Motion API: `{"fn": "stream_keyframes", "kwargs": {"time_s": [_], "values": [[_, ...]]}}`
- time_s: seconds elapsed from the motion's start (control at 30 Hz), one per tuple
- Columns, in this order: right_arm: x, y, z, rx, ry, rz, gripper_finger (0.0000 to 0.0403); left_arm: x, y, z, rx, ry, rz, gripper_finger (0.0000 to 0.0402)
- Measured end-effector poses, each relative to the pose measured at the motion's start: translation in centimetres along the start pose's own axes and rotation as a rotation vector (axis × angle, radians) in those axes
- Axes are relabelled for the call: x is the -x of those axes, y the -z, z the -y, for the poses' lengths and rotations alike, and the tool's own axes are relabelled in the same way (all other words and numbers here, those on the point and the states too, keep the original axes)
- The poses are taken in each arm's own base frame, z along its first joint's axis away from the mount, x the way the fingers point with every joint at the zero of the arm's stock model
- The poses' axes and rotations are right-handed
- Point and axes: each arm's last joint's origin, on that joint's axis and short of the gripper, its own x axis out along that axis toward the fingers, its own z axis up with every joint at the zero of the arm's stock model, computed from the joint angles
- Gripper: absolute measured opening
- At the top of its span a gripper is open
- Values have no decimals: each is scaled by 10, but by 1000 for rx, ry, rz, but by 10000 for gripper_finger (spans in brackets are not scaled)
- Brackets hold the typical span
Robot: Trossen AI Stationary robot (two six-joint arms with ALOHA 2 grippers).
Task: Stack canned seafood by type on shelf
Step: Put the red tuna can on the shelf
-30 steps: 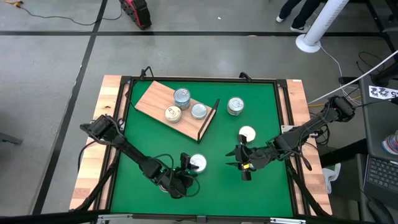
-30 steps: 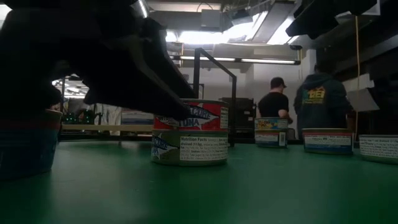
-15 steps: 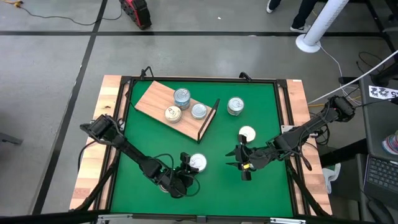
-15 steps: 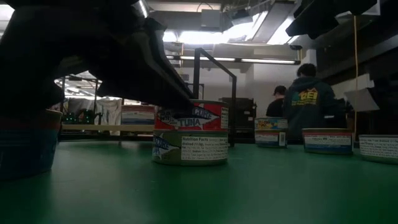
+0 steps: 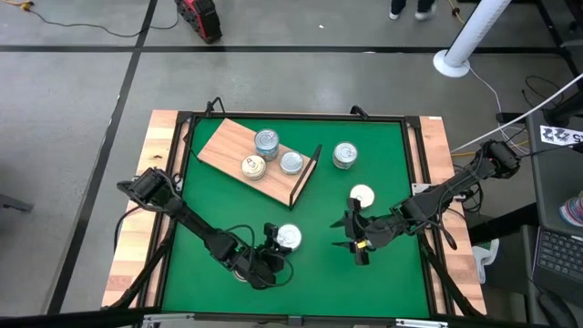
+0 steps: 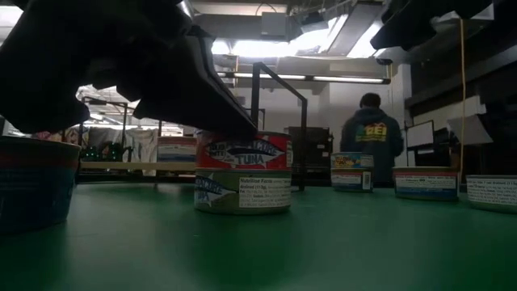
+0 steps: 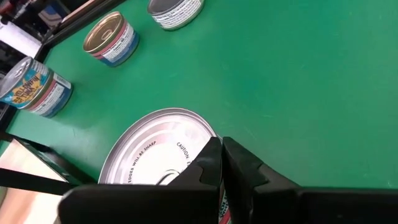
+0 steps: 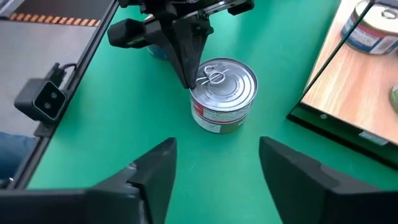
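Here, my left claw (image 5: 276, 248) sits low at the bench's six o'clock edge, its dark fingers (image 7: 217, 165) pinched together with no gap, the tips resting against the near rim of a stacked pair of tuna tins (image 5: 289, 238), red label over a paler one in the low view (image 6: 243, 172). It grips nothing. My right claw (image 5: 351, 233) waits at about four o'clock, fingers (image 8: 158, 165) spread wide and empty, aimed at that same stack from the other side, a little apart from it.

Just beside the right claw, toward the bench's centre, lies a white-topped tin (image 5: 362, 195). A stack of two tins stands on the green mat (image 5: 228, 210) at about one o'clock, near the shelf's black wire end (image 5: 306, 175).

The wooden shelf (image 5: 228, 146) lies angled at eleven o'clock and carries four tins: a blue-sided stack of two, a gold-topped one (image 5: 253, 167) and a silver one (image 5: 291, 162), close together.

In the low view, a person in a dark hooded top (image 6: 370, 133) stands in the room beyond.
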Motion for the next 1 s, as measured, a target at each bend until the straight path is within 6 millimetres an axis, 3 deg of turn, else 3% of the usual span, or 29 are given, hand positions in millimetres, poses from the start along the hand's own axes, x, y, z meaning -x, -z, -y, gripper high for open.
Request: {"fn": "stream_keyframes", "kwargs": {"time_s": [0.13,0.37,0.8,1.0], "values": [[0,0,0,110,3,1,259,0,-7,-1,13,7,12,2],[-7,-4,-4,315,-5,54,258,-2,-18,-6,87,1,30,2],[-71,17,-23,548,-19,44,257,-8,-22,-14,238,-23,31,1],[-90,27,-24,626,81,23,257,-9,-21,-15,273,-25,29,1]]}}
